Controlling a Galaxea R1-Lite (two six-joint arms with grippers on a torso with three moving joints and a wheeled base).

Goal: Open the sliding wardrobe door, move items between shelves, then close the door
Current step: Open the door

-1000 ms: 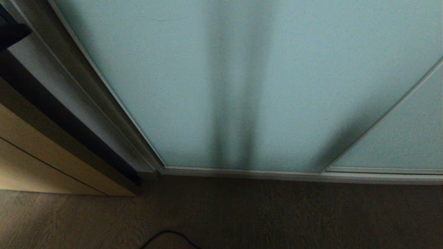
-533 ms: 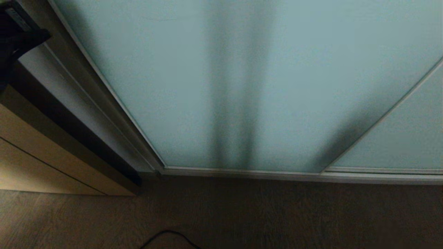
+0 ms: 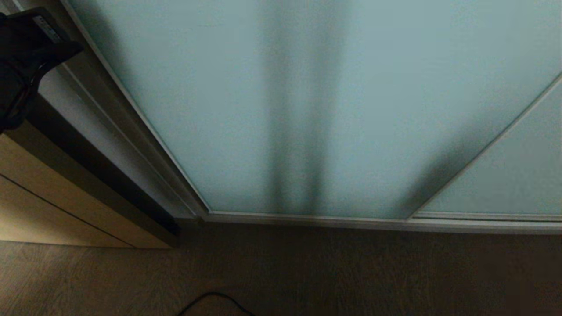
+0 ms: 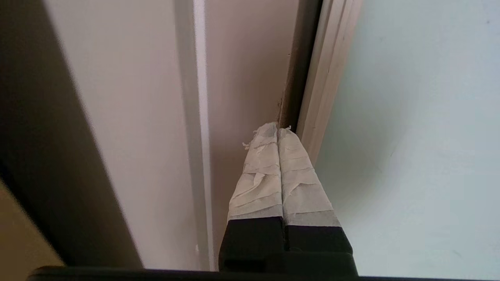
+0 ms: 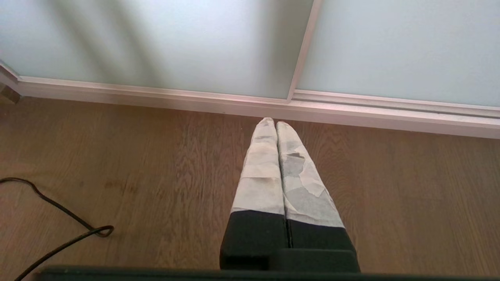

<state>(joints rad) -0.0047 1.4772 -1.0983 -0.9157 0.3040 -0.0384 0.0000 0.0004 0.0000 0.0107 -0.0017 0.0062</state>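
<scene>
The sliding wardrobe door is a frosted pale blue-green panel in a slim light frame, and it stands closed. My left gripper is shut, with taped fingers pressed together and nothing between them. Its tips sit at the dark gap between the door's left frame and the wardrobe's side panel. In the head view the left arm shows as a black shape at the upper left. My right gripper hangs shut above the wood floor, near the door's bottom rail. The items and the shelves are hidden behind the door.
A beige wooden cabinet stands left of the wardrobe. A second frosted panel overlaps the door at the right. A black cable loops over the wood floor in front.
The left arm has come further into the head view from the upper left, moving right toward the door's left edge. The door has not moved.
</scene>
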